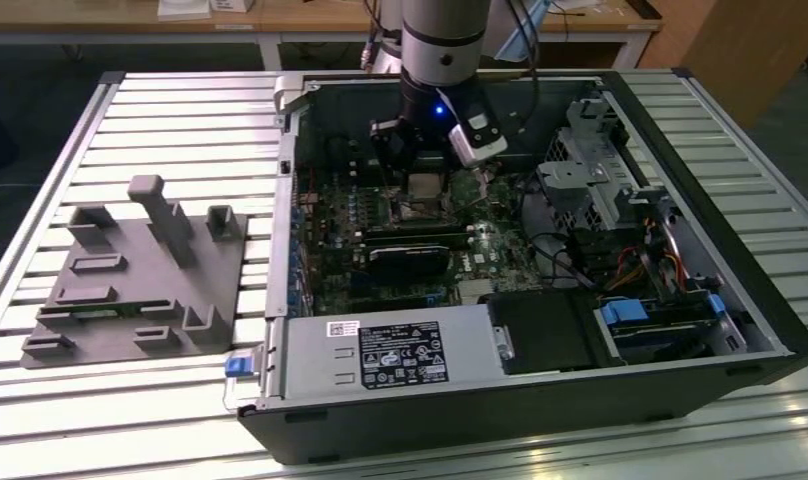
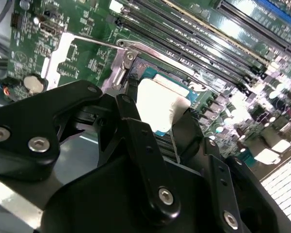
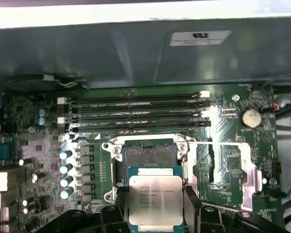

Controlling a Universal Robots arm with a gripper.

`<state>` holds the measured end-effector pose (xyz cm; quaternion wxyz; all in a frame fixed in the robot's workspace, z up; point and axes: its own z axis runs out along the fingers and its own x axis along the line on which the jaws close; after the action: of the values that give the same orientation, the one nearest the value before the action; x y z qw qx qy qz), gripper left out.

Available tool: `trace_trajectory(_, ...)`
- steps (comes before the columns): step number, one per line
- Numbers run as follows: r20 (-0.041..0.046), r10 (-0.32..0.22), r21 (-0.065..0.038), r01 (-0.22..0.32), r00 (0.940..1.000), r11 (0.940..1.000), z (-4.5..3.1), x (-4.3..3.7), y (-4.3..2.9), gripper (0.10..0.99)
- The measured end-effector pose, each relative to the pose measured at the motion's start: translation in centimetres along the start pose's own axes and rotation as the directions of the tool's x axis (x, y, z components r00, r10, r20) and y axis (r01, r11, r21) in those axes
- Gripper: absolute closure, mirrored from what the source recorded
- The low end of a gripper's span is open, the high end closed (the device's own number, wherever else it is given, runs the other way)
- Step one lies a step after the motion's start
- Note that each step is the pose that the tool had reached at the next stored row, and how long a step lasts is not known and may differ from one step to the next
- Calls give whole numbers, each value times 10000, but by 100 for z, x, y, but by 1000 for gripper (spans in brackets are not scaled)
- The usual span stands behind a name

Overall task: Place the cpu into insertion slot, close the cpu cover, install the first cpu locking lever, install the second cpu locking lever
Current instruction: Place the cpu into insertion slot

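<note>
My gripper (image 1: 428,170) hangs inside the open computer case above the motherboard (image 1: 377,250). It is shut on the cpu (image 3: 153,198), a pale square chip clamped by its edges between two black fingers (image 3: 117,206). The cpu (image 2: 160,103) is tilted and sits just short of the insertion slot (image 3: 149,154), whose dark centre lies uncovered inside a silvery rim (image 3: 182,145). I cannot tell the cpu cover apart from that rim. Thin wire levers (image 3: 218,144) run out sideways from the slot; one lever (image 2: 94,41) passes a silvery bracket (image 2: 121,68).
Long black memory slots (image 3: 136,111) lie just beyond the slot, a coin battery (image 3: 250,117) and a row of capacitors (image 3: 64,167) flank it. A drive cage (image 1: 604,170) and power supply (image 1: 391,350) crowd the case. A grey fixture (image 1: 137,270) stands on the slatted table.
</note>
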<state>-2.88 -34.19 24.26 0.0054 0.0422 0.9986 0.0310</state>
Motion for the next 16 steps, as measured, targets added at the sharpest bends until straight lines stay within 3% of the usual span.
trace_trajectory(4,42,659,3,-659,9978,9978,6,0,0,549)
trace_trajectory(8,80,1263,5,-1263,9920,9920,11,0,-1,549)
trace_trajectory(12,119,1887,3,-1888,9820,9820,17,0,-1,549)
trace_trajectory(16,160,2522,0,-2523,9675,9677,23,0,-2,549)
